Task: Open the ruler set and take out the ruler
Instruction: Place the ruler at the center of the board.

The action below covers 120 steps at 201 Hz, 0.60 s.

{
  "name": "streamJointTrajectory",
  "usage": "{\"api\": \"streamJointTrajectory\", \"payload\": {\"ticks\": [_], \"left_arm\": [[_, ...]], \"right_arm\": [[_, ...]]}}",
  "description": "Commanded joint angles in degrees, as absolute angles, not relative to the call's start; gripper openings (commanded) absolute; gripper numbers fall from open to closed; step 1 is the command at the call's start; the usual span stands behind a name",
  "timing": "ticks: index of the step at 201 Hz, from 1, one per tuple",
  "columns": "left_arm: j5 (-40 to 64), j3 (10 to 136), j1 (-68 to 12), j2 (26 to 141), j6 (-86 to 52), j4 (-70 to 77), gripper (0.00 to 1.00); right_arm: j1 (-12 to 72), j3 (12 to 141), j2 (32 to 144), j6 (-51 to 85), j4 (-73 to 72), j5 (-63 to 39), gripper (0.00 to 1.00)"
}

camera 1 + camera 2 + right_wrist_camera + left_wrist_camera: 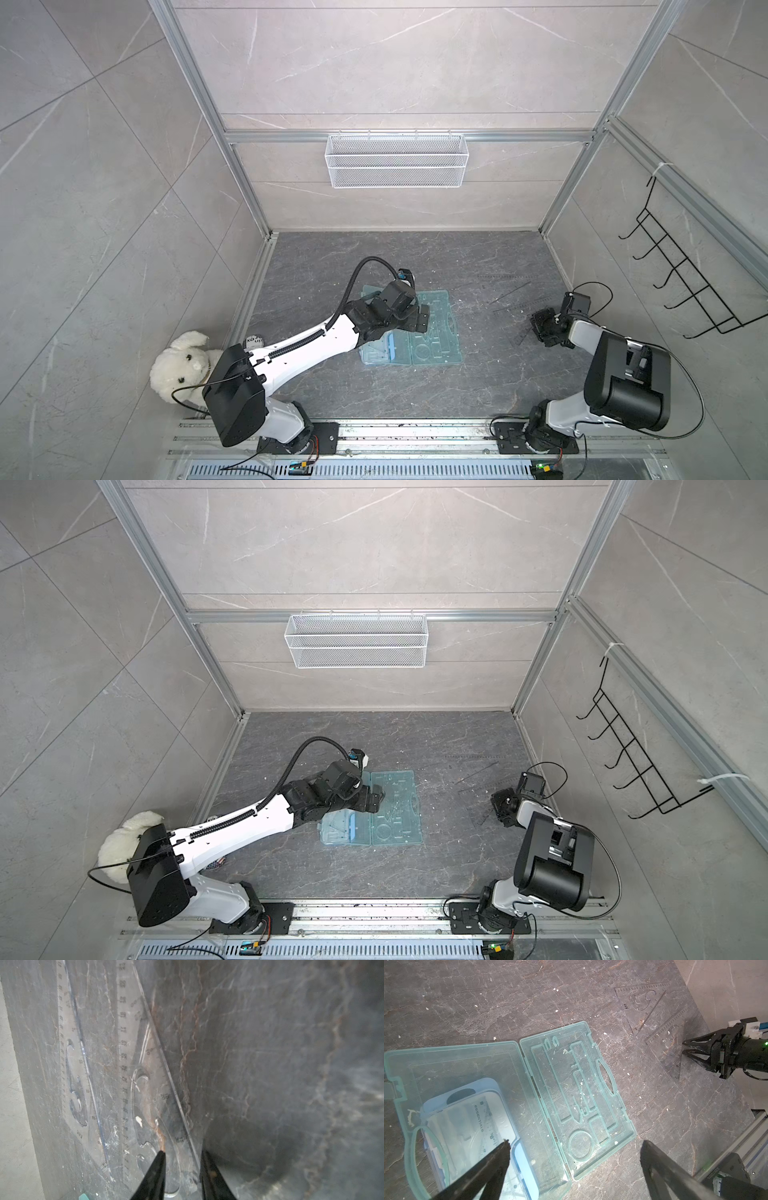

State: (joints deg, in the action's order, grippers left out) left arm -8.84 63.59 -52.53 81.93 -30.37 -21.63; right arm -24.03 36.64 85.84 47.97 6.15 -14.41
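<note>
The ruler set (pixel 571 1084) is a clear teal case lying opened flat on the dark table, seen in both top views (pixel 436 332) (pixel 399 812). One half holds a blue tray (pixel 521 1157) with a clear printed ruler (pixel 488 1122) in it. My left gripper (pixel 575 1144) hovers over the case, wide open and holding nothing (pixel 419 320). Two clear triangular rulers (pixel 643 1001) (pixel 670 1043) lie flat on the table to the right. My right gripper (pixel 183 1153) sits low over the nearer one (pixel 149 1084), jaws apart, its edge running between the fingers unpinched.
The right wall stands close behind the right gripper (pixel 536 326). A white plush rabbit (pixel 183 365) sits at the left arm's base. A wire basket (pixel 397 160) hangs on the back wall and a black hook rack (pixel 685 282) on the right wall.
</note>
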Motion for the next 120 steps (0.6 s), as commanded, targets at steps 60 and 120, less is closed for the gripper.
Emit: {"api": "streamJointTrajectory", "payload": {"ticks": [60,120], "left_arm": [[-11.23,62.22,-52.66,77.02,-31.49,-21.31,0.99],[-5.79,55.74,-45.25,69.90,-38.07,-18.52,0.99]], "right_arm": [[-23.49,37.22,77.52,44.26,13.52,-17.82,0.45],[-8.87,40.84,59.27,34.11,30.88,-19.42,0.50]]}}
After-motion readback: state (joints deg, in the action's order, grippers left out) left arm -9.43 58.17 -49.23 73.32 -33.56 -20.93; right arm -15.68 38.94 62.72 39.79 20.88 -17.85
